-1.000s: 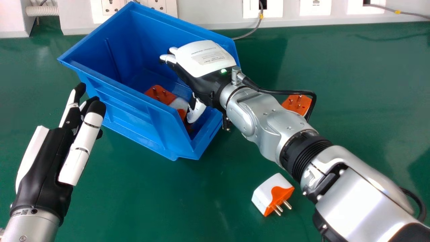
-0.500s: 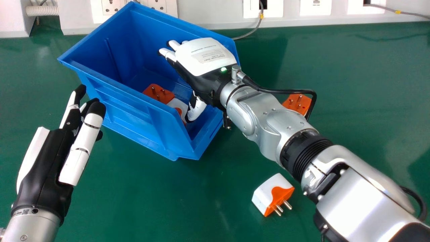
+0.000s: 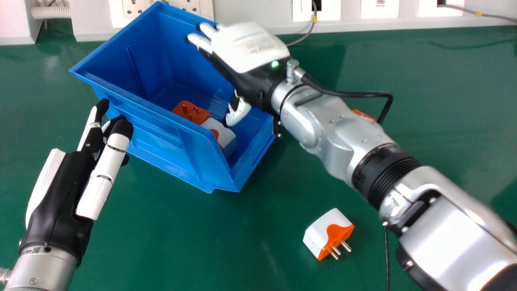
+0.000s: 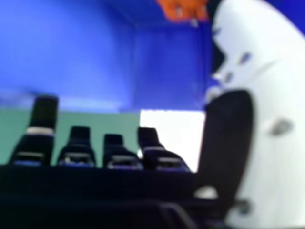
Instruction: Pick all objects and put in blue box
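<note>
Note right hand (image 3: 254, 48) over blue box (image 3: 161, 137), fingers extended, thumb well apart, grip wide. Note left hand (image 3: 60, 202) near box's outer wall, fingers nearly straight. Find orange plug (image 3: 188, 111) and white-orange adapter (image 3: 213, 127) side by side inside. See second white-orange adapter (image 3: 323, 232) on green, glossy tabletop (image 3: 242, 250), pins toward near side; second orange plug (image 3: 363, 114) mostly behind right forearm (image 3: 339, 137). Beyond: white socket trunking (image 3: 270, 10), grey cable (image 3: 312, 27).

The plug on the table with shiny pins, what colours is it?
The plug is white and orange, clearest in the head view.
</note>
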